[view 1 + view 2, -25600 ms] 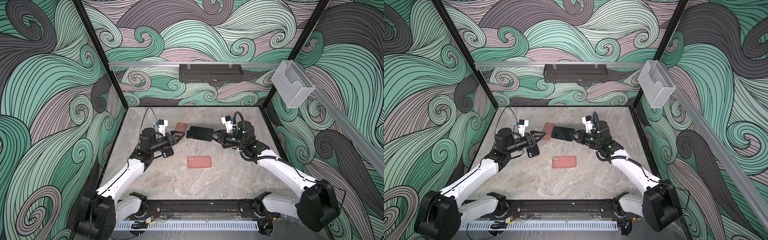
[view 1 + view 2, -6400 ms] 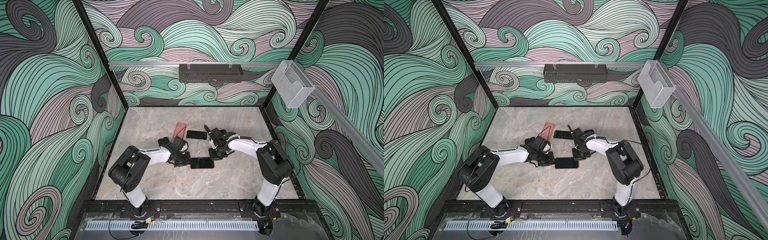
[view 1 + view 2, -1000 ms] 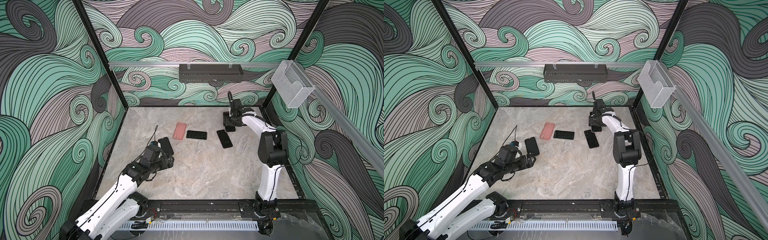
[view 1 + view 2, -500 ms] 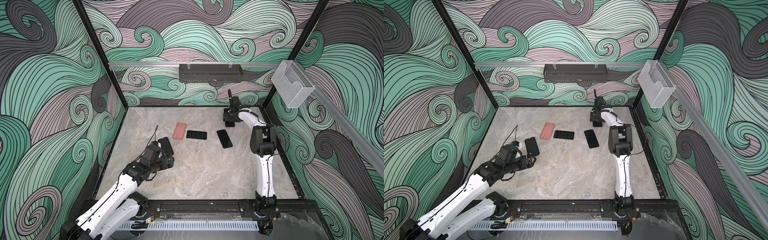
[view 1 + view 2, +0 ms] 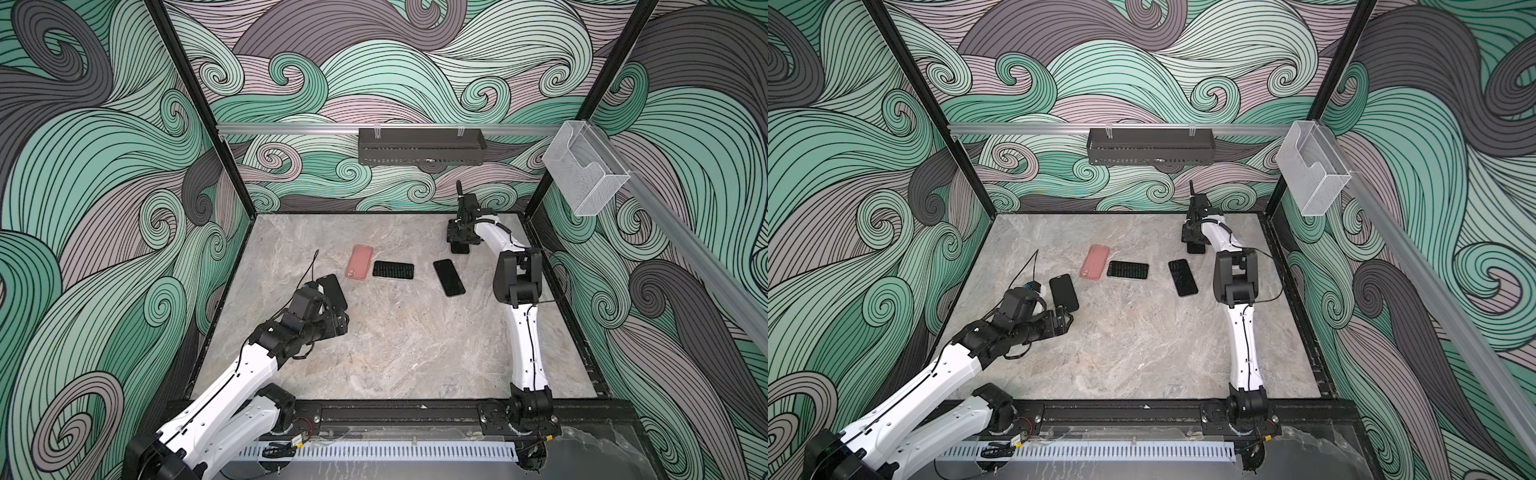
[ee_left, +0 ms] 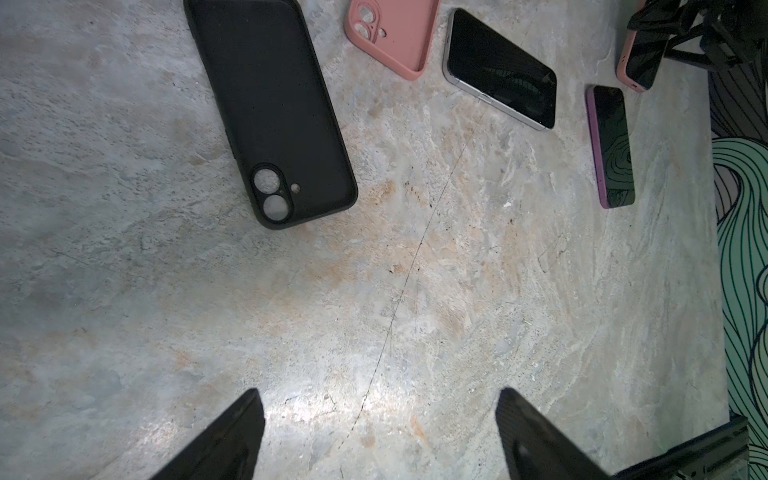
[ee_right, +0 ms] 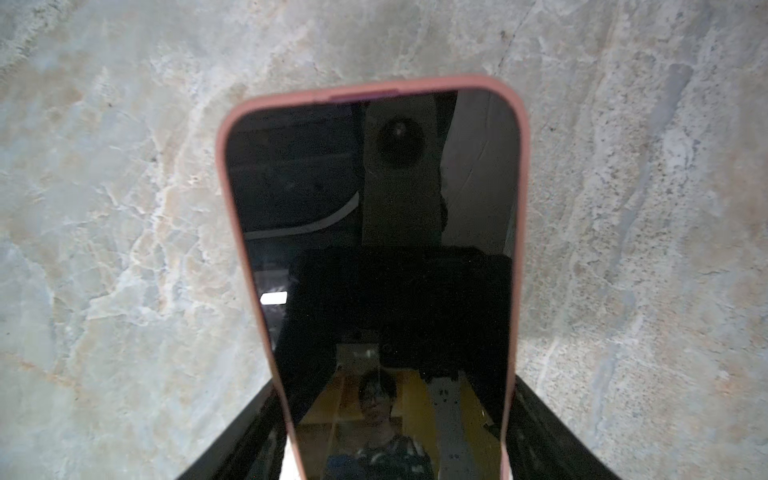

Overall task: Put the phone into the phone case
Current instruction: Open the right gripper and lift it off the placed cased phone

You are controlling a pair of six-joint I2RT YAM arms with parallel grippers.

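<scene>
back right of the empty pink case (image 5: 359,262) we see right gripper (image 5: 460,243) clamping the cased phone (image 7: 374,249); front left of it, left gripper (image 6: 378,395) jaws spread wide.

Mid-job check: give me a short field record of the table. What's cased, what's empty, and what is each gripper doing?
left gripper: open, empty, over bare table near the black case
right gripper: closed across the pink-cased phone, far right corner
black case: empty, lying flat
pink case: empty, flat, next to the bare phone
bare phone: uncased, screen up, between pink case and purple phone
purple phone: uncased, flat, screen up, untouched
left to do: bare phone and purple phone not yet in a case
</scene>
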